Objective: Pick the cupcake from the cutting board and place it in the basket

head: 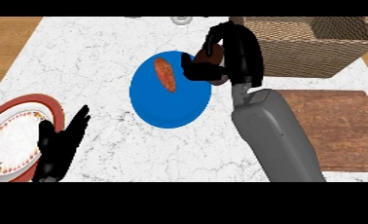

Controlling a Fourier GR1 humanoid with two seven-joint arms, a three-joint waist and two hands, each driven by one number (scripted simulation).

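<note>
Brown and small, the cupcake (211, 57) sits clutched in the right hand (223, 60) above the table, beside the basket (302, 47). It probably squashes easily, so hold its base. The left hand (61, 145) rests slack.

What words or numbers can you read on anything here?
None. No letters, numbers or signs show on anything.
The blue plate is plain, apart from the food lying on it.
The red-rimmed plate has only a speckled pattern, no letters.
The basket, the cutting board and the brown cupcake in the right hand carry no label.
</note>
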